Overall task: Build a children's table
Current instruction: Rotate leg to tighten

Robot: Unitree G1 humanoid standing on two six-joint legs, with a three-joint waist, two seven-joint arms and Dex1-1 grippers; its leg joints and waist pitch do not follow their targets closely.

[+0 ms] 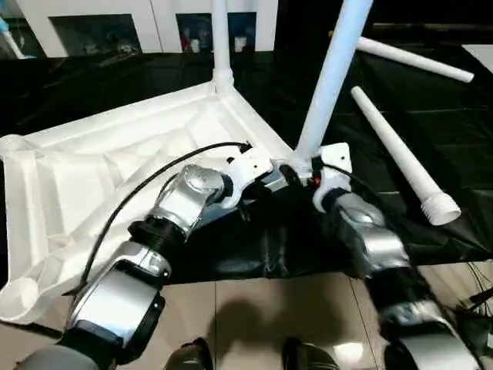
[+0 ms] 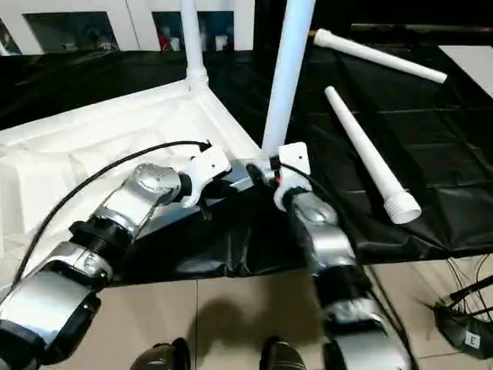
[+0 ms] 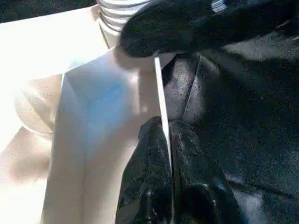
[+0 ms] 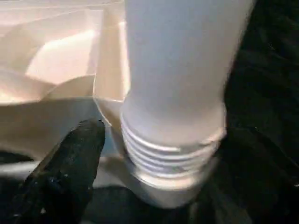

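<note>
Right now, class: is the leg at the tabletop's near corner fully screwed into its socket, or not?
Not fully. The leg stands tilted in the corner socket, and several thread rings still show above the rim.

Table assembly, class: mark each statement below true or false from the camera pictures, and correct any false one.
1. The table top lies with its ribbed underside facing up. True.
2. All four legs stand in corner sockets. False: one leg stands in the far corner, a second leg is at the near corner, and two loose legs lie on the black cloth.
3. The left gripper is shut on the table top's thin rim. True.
4. The near leg's screw thread is fully hidden in its socket. False: the right wrist view shows thread rings exposed.
5. The loose legs lie on top of the table top. False: they lie beside it.
</note>
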